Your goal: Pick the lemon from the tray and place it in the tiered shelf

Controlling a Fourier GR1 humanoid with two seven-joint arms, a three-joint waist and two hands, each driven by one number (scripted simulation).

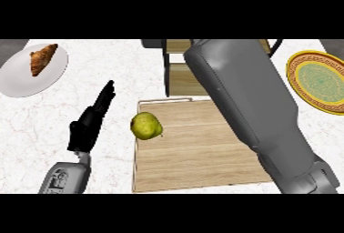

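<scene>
Left hand (94,119) open, fingers straight, holding nothing, just beside lemon (146,125) at tray (201,159) left edge, right forearm (255,113) stretched over shelf (180,73), its hand hidden, grip unclear.

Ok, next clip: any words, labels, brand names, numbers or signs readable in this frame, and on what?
None. The white plate, the patterned plate, the wooden tray and the lemon carry no text. The left forearm has faint markings, too blurred to read.
</scene>
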